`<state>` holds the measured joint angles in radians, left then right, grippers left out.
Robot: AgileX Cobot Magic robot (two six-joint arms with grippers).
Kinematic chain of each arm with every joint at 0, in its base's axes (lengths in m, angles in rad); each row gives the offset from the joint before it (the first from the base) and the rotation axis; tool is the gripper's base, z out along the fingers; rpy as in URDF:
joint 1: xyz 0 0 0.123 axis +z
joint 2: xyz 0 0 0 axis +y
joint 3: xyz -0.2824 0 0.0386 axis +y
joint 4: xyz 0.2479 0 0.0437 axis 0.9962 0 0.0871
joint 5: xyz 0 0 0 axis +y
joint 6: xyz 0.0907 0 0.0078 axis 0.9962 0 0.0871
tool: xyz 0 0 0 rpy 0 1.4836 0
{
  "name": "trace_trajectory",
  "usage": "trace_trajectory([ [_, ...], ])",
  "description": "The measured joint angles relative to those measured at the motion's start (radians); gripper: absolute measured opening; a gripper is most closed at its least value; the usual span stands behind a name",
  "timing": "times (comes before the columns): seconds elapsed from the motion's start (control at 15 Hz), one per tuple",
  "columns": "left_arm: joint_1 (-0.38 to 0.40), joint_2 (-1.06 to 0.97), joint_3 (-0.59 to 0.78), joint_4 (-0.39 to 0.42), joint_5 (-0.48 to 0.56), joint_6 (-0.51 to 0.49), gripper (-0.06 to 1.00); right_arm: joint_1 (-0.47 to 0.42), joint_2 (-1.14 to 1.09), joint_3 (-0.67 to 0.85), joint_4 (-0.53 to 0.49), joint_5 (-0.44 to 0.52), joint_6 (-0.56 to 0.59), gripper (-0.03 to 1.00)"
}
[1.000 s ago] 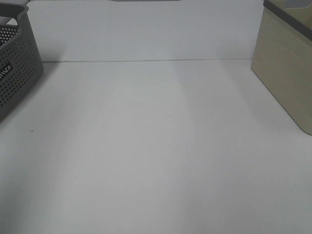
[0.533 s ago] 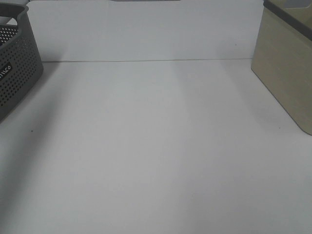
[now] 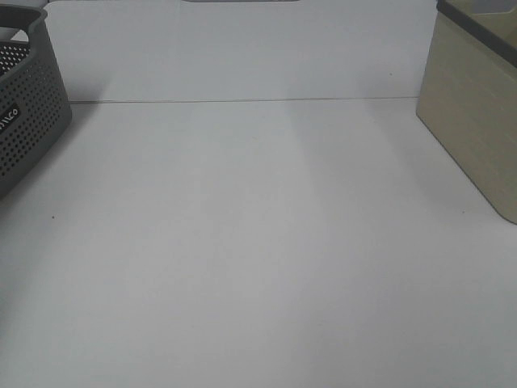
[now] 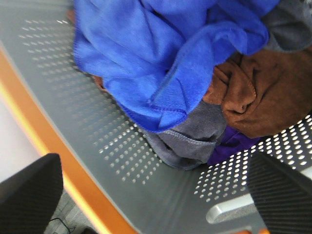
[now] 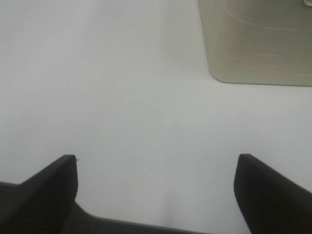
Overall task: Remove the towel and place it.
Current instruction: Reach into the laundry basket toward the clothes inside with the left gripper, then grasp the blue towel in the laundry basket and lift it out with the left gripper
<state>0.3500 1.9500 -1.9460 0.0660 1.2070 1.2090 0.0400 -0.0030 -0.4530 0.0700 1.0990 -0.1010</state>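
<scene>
The towel (image 4: pixel 146 58), a deep blue plush cloth, lies crumpled in a grey perforated basket (image 4: pixel 97 146) in the left wrist view. My left gripper (image 4: pixel 156 195) hovers over the basket wall just short of the towel, open wide with nothing between its fingers (image 4: pixel 29 195). My right gripper (image 5: pixel 156 190) is open over bare white table, holding nothing. Neither gripper shows in the exterior high view, and the towel is out of view there.
A brown cloth (image 4: pixel 263 92), a grey cloth (image 4: pixel 190 141) and a bit of purple cloth lie beside and under the towel. A dark grey perforated basket (image 3: pixel 28 113) stands at the table's left edge, a beige bin (image 3: pixel 477 105) at the right, also ahead of the right gripper (image 5: pixel 258 39).
</scene>
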Motion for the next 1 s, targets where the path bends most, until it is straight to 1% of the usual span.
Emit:
trace_trajectory([
  [0.07, 0.013, 0.039, 0.000, -0.002, -0.011, 0.031, 0.97, 0.000, 0.000, 0.000, 0.000, 0.000, 0.000, 0.85],
  [0.13, 0.020, 0.060, 0.000, -0.006, -0.027, 0.040, 0.97, 0.000, 0.000, 0.000, 0.000, 0.000, 0.000, 0.85],
  [0.2, 0.027, 0.097, 0.000, -0.008, -0.075, 0.052, 0.97, 0.000, 0.000, 0.000, 0.000, 0.000, 0.000, 0.85],
  [0.27, 0.028, 0.169, 0.000, -0.010, -0.188, 0.065, 0.97, 0.000, 0.000, 0.000, 0.000, 0.000, 0.000, 0.85],
  [0.33, 0.028, 0.199, 0.000, -0.017, -0.224, 0.070, 0.97, 0.000, 0.000, 0.000, 0.000, 0.000, 0.000, 0.85],
  [0.4, 0.028, 0.228, 0.000, -0.023, -0.245, 0.075, 0.97, 0.000, 0.000, 0.000, 0.000, 0.000, 0.000, 0.85],
  [0.73, 0.028, 0.292, 0.000, -0.082, -0.262, 0.112, 0.96, 0.000, 0.000, 0.000, 0.000, 0.000, 0.000, 0.85],
  [0.8, 0.028, 0.292, 0.000, -0.104, -0.262, 0.123, 0.94, 0.000, 0.000, 0.000, 0.001, 0.000, 0.000, 0.85],
  [0.93, 0.028, 0.292, -0.001, -0.122, -0.252, 0.150, 0.83, 0.000, 0.000, 0.000, 0.001, 0.000, 0.000, 0.85],
  [1.0, 0.028, 0.292, -0.001, -0.130, -0.236, 0.158, 0.73, 0.000, 0.000, 0.000, 0.001, 0.000, 0.000, 0.85],
])
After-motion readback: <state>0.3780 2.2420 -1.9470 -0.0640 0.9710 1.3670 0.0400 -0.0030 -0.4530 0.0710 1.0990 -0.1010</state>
